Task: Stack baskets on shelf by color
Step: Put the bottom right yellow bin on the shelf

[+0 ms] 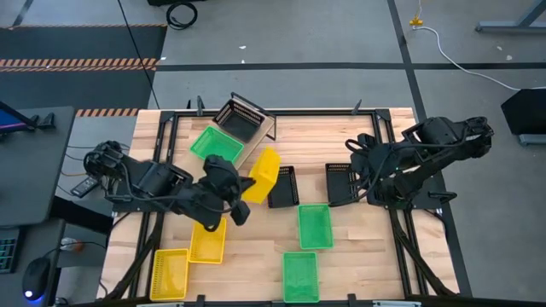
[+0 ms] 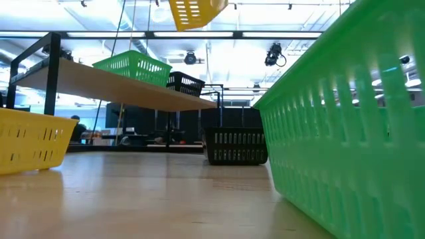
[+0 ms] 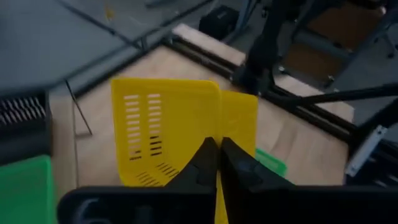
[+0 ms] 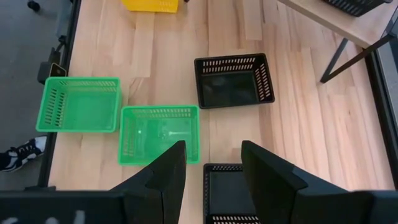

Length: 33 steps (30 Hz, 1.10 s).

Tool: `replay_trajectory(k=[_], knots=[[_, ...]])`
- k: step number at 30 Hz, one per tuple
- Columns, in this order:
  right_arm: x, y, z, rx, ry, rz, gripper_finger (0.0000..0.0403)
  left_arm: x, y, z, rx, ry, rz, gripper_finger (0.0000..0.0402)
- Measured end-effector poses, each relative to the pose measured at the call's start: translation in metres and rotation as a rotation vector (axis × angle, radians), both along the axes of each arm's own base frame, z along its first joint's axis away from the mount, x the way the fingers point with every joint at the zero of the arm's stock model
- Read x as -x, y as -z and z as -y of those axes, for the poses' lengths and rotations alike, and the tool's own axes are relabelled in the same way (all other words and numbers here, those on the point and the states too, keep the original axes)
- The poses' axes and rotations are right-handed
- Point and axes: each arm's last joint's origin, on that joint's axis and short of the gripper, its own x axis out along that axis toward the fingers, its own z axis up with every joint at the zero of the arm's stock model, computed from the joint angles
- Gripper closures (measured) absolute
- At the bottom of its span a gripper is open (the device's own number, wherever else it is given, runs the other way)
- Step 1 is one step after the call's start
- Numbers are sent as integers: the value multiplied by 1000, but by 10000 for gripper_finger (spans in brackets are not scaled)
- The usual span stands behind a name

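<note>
Yellow basket held aloft near the shelf

Left gripper (image 3: 217,163) has its fingers pressed together on the wall of a yellow slotted plastic basket (image 1: 263,174), pinching it tilted in the air just beside the long light-wood shelf (image 1: 266,128). On that shelf sit a green mesh basket (image 1: 215,145) and a black mesh basket (image 1: 239,118), side by side. Right gripper (image 4: 213,163) hangs with its fingers spread, holding nothing, above a black basket (image 1: 341,183) on the wooden tabletop (image 1: 358,256). Another black basket (image 1: 283,186) lies near it. Two green baskets (image 1: 314,225) (image 1: 299,275) rest toward the table's front, and two yellow baskets (image 1: 207,242) (image 1: 169,273) lie at the left front.
</note>
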Motion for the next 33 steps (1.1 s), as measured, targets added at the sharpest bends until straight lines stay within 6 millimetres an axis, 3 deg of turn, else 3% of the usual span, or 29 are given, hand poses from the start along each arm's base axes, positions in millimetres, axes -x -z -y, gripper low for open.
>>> replay_trajectory(k=[9, 14, 21, 33], knots=[[0, 0, 0, -2, 2, -1, 241, 19, -41, -12, -178, 1, 16, 395], [0, 0, 0, -15, 17, -1, 241, 34, -51, -20, -201, 4, -45, 395], [0, 0, 0, -19, 23, -1, 241, 59, -48, -30, -108, 34, -214, 395], [0, 0, 1, -19, 75, 10, 241, 59, -46, -29, -85, 131, -267, 395]])
